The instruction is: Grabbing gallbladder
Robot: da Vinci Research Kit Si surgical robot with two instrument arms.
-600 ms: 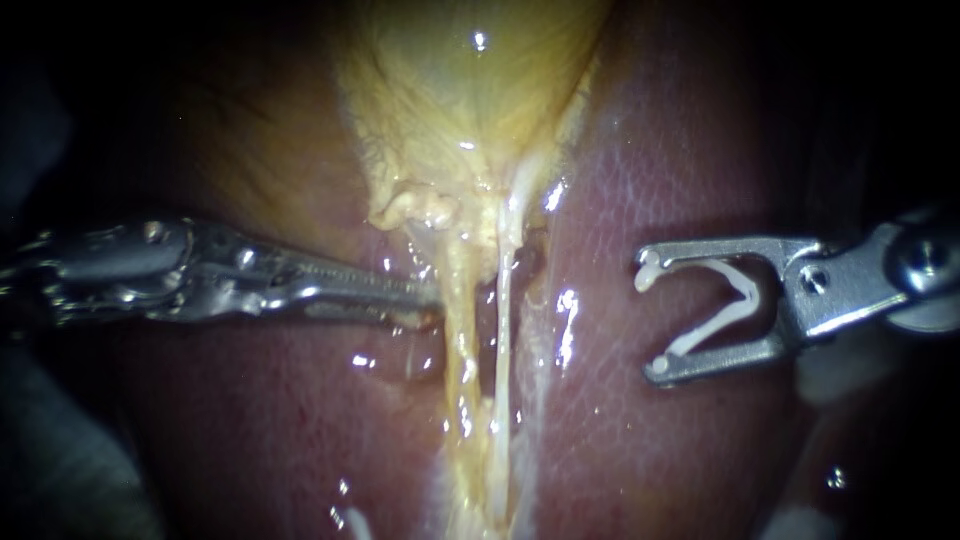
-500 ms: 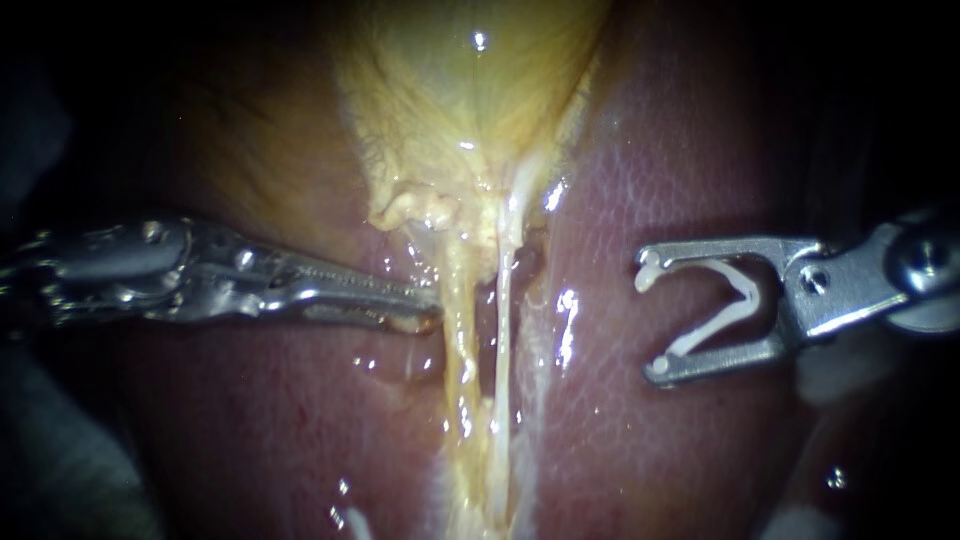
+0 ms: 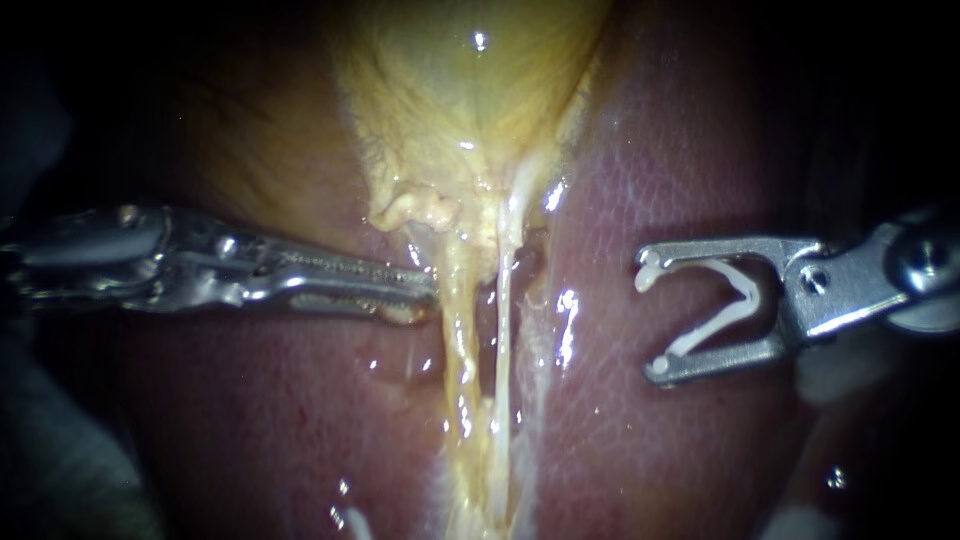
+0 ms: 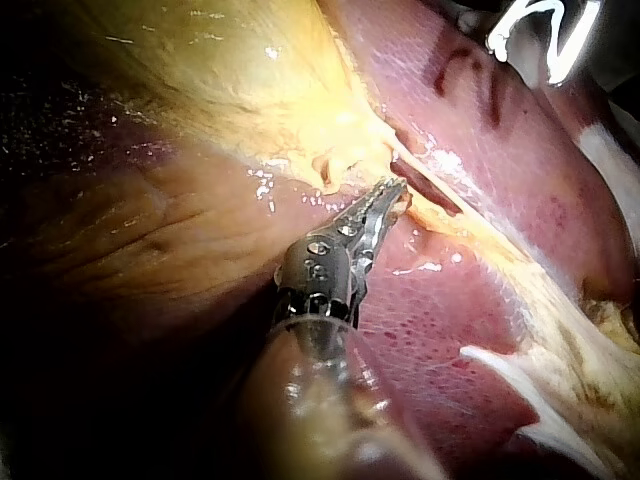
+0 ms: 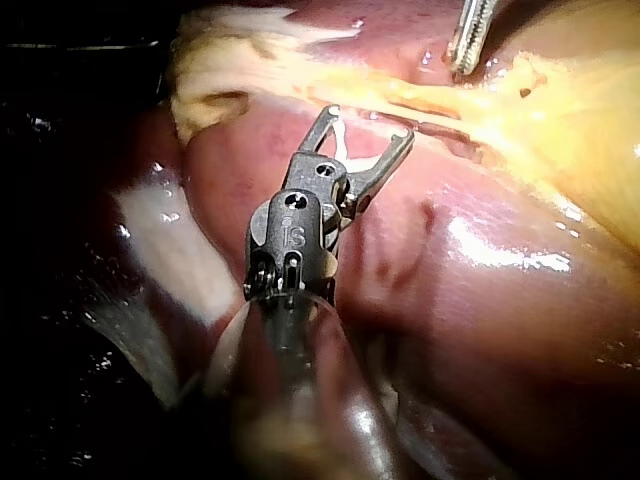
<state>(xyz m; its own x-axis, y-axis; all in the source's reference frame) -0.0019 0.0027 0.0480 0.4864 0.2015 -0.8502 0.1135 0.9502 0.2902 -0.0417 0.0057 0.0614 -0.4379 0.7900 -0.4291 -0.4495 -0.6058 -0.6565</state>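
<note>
Reddish liver [image 3: 660,170] is seen either side of two pale strands [image 3: 500,330]. A white clip [image 3: 710,322] is seen well apart from them.

— Where's the endoscope?
— Close over the liver [image 3: 660,170], facing it squarely. My left instrument [image 3: 425,292] comes in from its left, my right instrument [image 3: 650,318], with its clip [image 3: 744,291], from its right.
— And the wrist cameras?
— Each rides its own arm and looks along the shaft, close in, from opposite sides. All three share the gallbladder [image 3: 470,90] tip and the strand [image 3: 500,340] below it. The right wrist view also catches my left instrument.
</note>
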